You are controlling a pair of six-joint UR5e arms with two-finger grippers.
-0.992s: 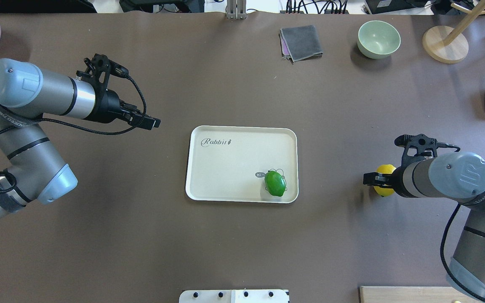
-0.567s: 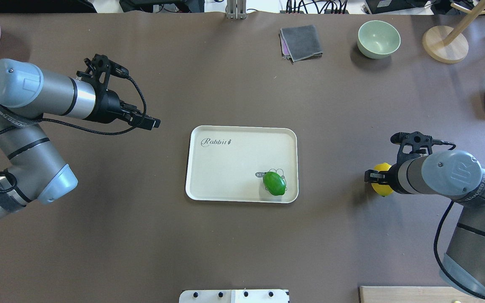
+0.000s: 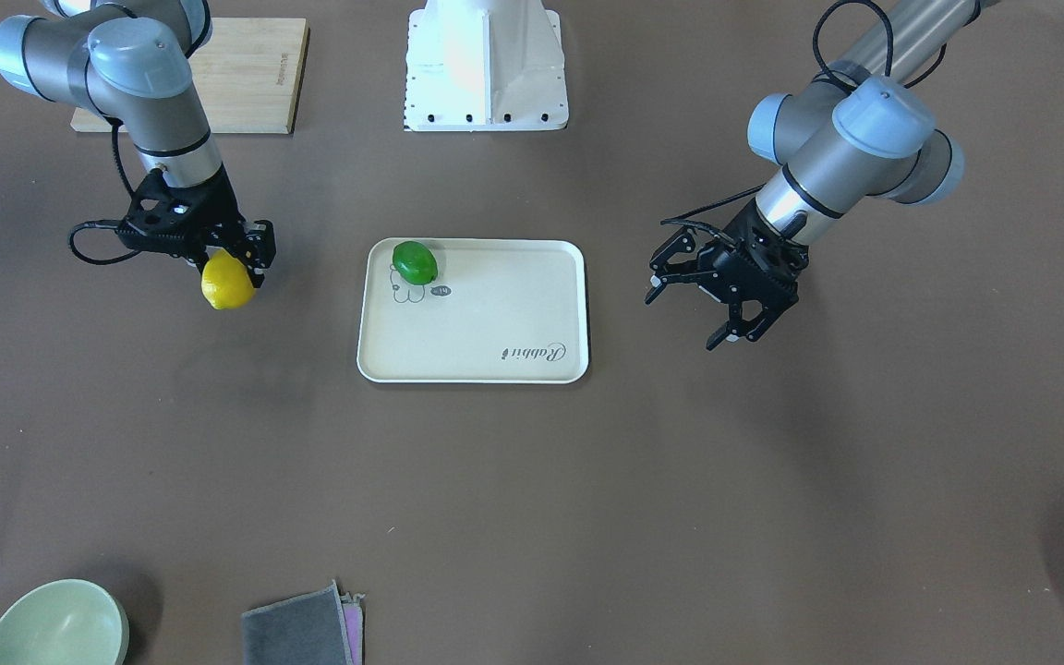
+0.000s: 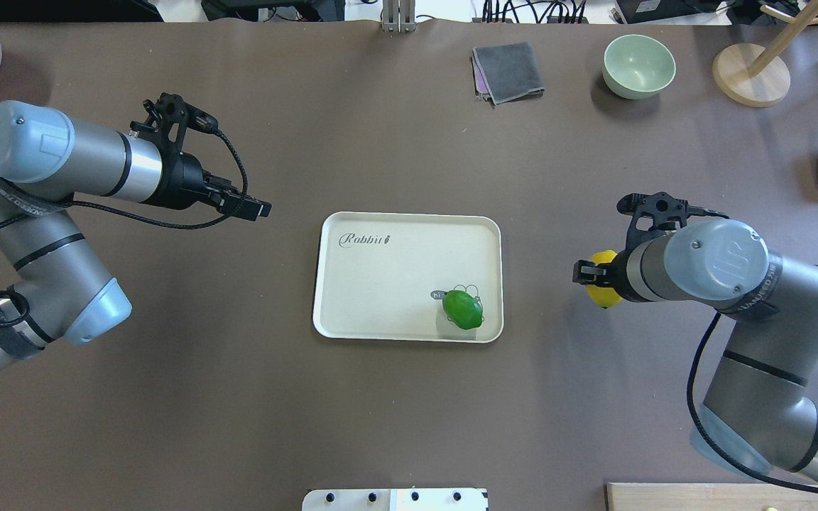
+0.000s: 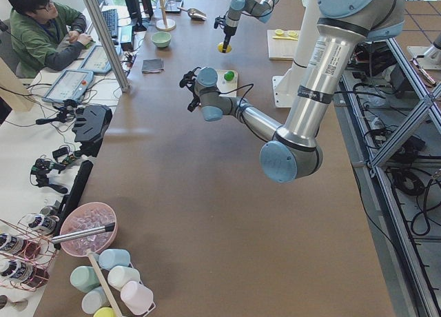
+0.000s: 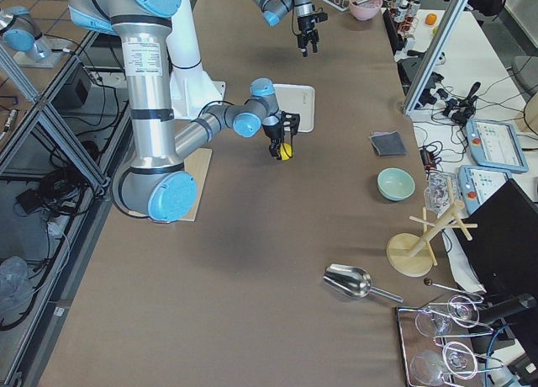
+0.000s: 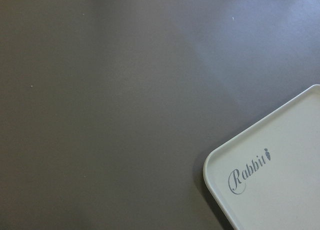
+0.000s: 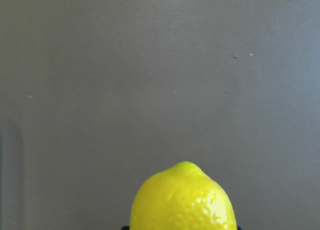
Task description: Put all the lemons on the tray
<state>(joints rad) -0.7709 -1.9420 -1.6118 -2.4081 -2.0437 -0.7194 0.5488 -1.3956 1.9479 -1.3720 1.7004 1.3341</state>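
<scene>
Right gripper (image 3: 235,266) points down, fingers clamped on the yellow lemon (image 3: 227,286). Left gripper (image 3: 682,321) hovers tilted, fingers spread wide.

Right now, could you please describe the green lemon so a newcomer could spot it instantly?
Find the cream tray centred on the table. The green lemon lies inside it on the cartoon drawing, in the corner opposite the "Rabbit" lettering. It is bright green; the yellow lemon is held off the tray in the right tool.

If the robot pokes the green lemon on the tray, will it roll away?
It would probably roll a bit: the green lemon is rounded and glossy. It sits near a corner of the tray, whose raised rim would likely stop it.
</scene>
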